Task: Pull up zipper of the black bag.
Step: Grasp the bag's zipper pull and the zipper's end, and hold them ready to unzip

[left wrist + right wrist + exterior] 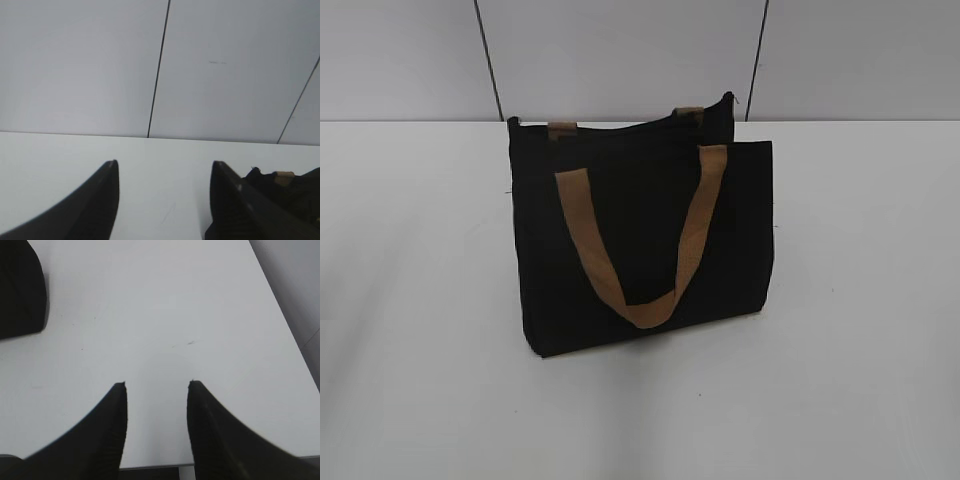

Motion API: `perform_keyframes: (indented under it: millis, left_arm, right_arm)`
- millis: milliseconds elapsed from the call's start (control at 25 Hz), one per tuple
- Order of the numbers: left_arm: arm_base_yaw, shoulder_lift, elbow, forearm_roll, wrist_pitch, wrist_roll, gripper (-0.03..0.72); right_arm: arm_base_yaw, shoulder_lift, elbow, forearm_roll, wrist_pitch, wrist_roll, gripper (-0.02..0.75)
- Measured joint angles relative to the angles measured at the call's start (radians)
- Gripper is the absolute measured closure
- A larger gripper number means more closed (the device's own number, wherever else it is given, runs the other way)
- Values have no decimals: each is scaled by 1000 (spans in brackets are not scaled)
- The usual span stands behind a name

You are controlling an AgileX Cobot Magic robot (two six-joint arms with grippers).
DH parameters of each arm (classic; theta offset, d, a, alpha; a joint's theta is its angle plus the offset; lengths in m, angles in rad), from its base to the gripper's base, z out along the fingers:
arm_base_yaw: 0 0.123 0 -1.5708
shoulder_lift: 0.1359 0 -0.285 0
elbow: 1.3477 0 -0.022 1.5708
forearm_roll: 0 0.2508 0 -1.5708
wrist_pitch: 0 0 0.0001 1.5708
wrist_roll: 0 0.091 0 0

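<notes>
The black bag (640, 240) stands upright in the middle of the white table, with a tan strap handle (645, 250) hanging down its front. Its top edge, where the zipper (620, 124) runs, shows only as a dark line; I see no slider or pull. Neither gripper shows in the exterior view. In the left wrist view my left gripper (165, 167) is open and empty over the table, with the bag's top corner (290, 192) just right of its right finger. In the right wrist view my right gripper (157, 385) is open and empty, with the bag (20, 290) at the far upper left.
A grey panelled wall (620, 50) with dark seams stands behind the table. The table's right edge (280, 315) and near edge (155, 465) show in the right wrist view.
</notes>
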Motion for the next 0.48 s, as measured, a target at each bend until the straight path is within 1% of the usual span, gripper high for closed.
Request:
perform_keyframes:
  millis: [160,320,360,400,480]
  left_arm:
    - [-25,170,0,3,-126,9,251]
    - [-27,342,0,9,-182,12,251]
    - [-27,342,0,9,-182,12,251]
    - [-27,411,0,23,-209,12,255]
    - [-29,473,0,35,-235,12,272]
  right_arm:
    - [0,0,0,0,0,0,420]
    - [0,0,0,0,0,0,420]
    - [0,0,0,0,0,0,420]
    - [0,0,0,0,0,0,420]
    - [0,0,0,0,0,0,420]
